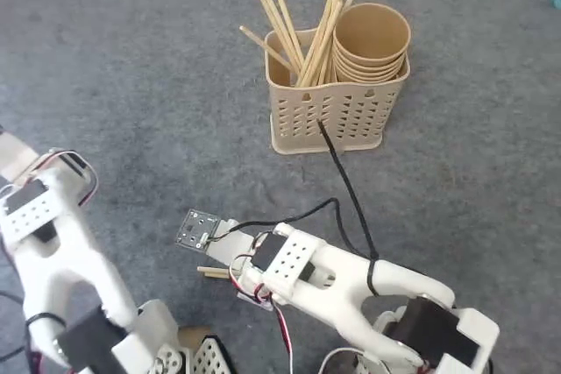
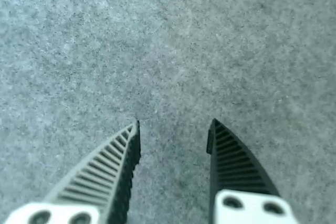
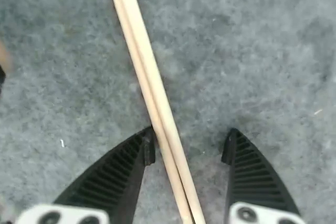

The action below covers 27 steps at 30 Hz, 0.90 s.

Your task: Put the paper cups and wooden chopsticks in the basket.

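A pair of chopsticks [image 3: 149, 77] is lying flat on the grey counter [image 1: 131, 85], well apart from the basket [image 1: 333, 120]. The right end effector [image 3: 190, 144] is straddling it — jaws standing wide apart, gripping nothing, with the sticks running close beside one finger and a clear gap to the other. The sticks are looking light, thin, stiff and smooth, so they are likely to roll or scissor apart under a squeeze. I am judging the best hold to be across both at once, near their middle, to lift them level. The left end effector [image 2: 174, 129] is hanging over bare counter, also open and holding nothing. The basket is already carrying a stack of paper cups [image 1: 372, 37] on one side and a bundle of chopsticks [image 1: 302, 32] on the other — standing on end and fanning out.
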Tool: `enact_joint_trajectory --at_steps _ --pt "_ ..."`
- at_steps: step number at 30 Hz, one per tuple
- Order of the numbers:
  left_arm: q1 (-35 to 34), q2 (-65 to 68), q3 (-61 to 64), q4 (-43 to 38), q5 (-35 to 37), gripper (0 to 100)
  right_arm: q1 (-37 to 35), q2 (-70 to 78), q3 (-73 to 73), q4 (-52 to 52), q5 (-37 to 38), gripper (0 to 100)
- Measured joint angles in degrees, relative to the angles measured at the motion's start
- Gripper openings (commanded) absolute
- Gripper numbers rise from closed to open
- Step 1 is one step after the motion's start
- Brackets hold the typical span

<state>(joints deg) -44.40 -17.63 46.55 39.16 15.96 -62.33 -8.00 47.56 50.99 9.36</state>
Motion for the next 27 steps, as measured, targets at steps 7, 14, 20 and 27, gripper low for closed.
enact_joint_trajectory --at_steps 7,14,20,27 --pt "0.00 0.00 0.00 0.00 0.00 20 -0.53 0.18 -0.44 -0.09 0.00 10.6" --pt "0.00 0.00 0.00 0.00 0.00 20 2.81 1.49 -1.41 -0.97 0.00 0.5" --pt "0.00 0.18 0.00 0.00 0.00 20 7.74 -1.41 -1.41 0.44 -0.44 0.8" --pt "1.05 0.35 0.18 0.00 0.26 20 16.44 -15.65 -1.41 3.69 -0.97 0.8"
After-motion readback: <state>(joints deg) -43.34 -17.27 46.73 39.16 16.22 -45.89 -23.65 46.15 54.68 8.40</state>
